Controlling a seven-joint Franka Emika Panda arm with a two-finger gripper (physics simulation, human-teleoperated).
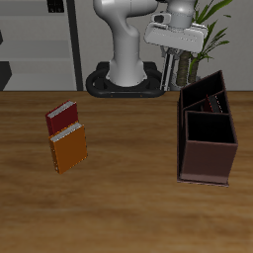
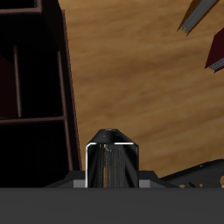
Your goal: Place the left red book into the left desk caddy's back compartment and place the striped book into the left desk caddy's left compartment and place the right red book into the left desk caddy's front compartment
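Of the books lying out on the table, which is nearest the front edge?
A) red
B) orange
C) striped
B: the orange book lies right in front of the red book, which puts it closer to the table's front edge.

no readable text, no labels, no brands, no numbers, no signs on anything in view

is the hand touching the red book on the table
Apart. Exterior view shows the hand over the desk caddy's back end, bare table between it and the red book.
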